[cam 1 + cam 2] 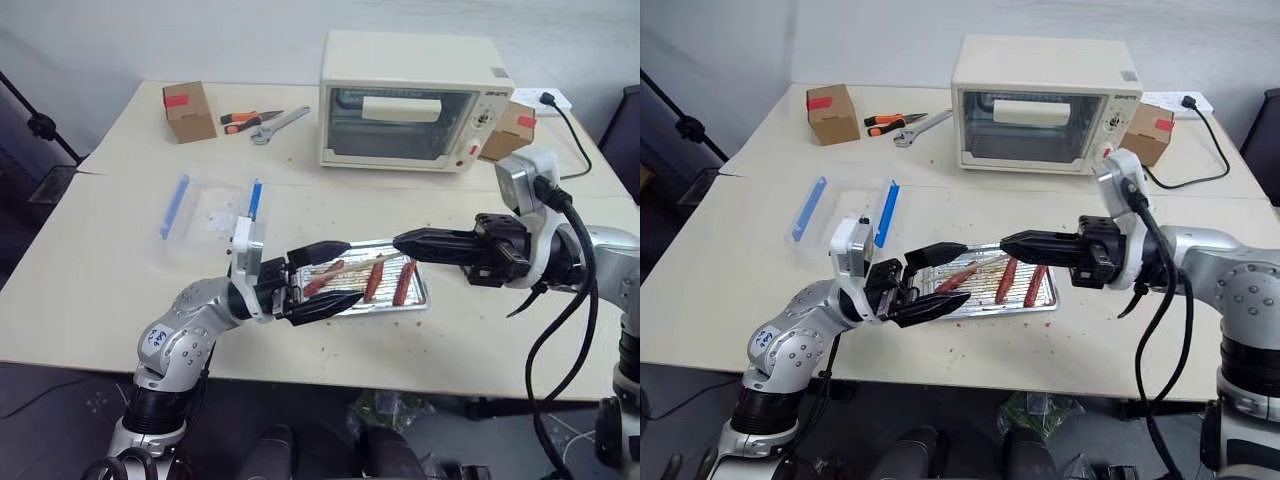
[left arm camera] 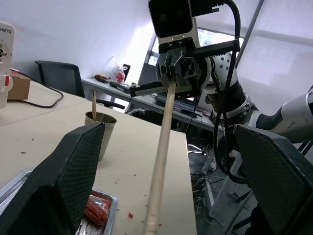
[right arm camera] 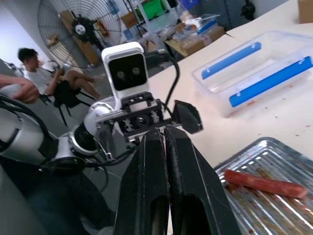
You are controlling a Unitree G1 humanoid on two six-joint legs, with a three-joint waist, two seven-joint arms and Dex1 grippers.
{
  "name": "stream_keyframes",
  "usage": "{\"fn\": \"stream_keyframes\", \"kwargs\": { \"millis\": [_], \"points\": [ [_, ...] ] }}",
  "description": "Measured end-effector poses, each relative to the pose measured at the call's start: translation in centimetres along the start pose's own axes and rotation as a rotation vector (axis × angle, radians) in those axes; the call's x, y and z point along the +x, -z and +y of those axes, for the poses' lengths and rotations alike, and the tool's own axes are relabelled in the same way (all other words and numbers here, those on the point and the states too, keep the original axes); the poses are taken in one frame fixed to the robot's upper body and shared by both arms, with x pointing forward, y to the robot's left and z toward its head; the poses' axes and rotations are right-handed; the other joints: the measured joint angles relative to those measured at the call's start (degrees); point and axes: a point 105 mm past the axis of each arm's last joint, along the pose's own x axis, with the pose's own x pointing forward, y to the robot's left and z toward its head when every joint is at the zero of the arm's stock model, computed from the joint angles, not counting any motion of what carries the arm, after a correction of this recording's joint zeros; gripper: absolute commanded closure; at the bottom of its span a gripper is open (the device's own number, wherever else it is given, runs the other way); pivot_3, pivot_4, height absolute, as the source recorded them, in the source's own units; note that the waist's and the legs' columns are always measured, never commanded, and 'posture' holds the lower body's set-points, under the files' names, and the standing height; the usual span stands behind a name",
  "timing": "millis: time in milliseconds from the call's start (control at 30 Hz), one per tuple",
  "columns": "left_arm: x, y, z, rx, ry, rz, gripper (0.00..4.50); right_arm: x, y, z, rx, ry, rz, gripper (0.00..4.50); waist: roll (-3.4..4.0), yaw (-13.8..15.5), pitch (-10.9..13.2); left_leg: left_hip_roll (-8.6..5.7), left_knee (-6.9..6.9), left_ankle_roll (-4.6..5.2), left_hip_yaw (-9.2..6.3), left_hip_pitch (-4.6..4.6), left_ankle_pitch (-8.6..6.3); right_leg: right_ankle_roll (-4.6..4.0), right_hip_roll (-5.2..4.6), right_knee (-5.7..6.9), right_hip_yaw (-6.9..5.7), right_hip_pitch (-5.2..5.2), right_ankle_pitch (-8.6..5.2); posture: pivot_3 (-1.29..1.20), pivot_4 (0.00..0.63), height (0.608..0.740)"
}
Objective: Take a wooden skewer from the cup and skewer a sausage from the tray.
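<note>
My right gripper (image 1: 398,241) is shut on the wooden skewer (image 2: 165,137) and points left, level above the tray (image 1: 417,300). The pale stick runs from its fingertips into the gap between the fingers of my left gripper (image 1: 350,270), which stands open around it without touching. Three sausages lie on the silver tray: one (image 1: 373,282) and another (image 1: 403,283) under the right gripper, and a third (image 1: 322,280) by the left fingers. In the left wrist view the grey-brown cup (image 2: 101,133) stands on the table beyond the tray with another stick (image 2: 94,105) upright in it.
A cream toaster oven (image 1: 410,100) stands at the back of the table, with cardboard boxes (image 1: 188,110) (image 1: 510,128) on either side and hand tools (image 1: 262,121) between. A clear box with blue clips (image 1: 210,210) lies left of the tray. A person (image 3: 29,68) sits in the background.
</note>
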Motion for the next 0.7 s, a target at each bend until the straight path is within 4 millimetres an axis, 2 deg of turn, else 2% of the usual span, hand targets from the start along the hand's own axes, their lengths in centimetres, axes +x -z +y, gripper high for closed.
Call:
{"fn": "stream_keyframes", "kwargs": {
  "millis": [433, 600, 700],
  "points": [
    [0.4, -0.2, -0.3, -0.025, 0.013, -0.035, 4.37, 0.2, 0.6, 0.0, 0.043, 0.004, -0.029, 4.5, 0.0, 0.01, 0.0, 0.0, 0.0, 0.01, 0.01, -0.01, 0.0, 0.0, -0.01, -0.02, 0.01, 0.0, 0.0, 0.0, 0.15, 0.74],
    [0.5, -0.3, -0.3, -0.036, 0.009, -0.046, 4.44, 0.2, 0.6, -0.2, 0.038, 0.012, -0.049, 4.5, 0.0, 0.01, 0.0, -0.01, 0.0, 0.02, 0.0, -0.01, 0.0, 0.0, 0.0, -0.02, 0.01, 0.01, 0.0, 0.0, 0.15, 0.74],
    [0.5, -0.3, -0.1, -0.044, -0.011, -0.047, 4.5, 0.0, 1.0, -0.7, 0.043, 0.05, -0.052, 3.87, 0.0, 0.02, 0.0, -0.01, 0.0, 0.02, 0.0, -0.01, 0.0, 0.0, 0.0, -0.02, 0.01, 0.01, 0.0, 0.0, 0.15, 0.74]
  ]
}}
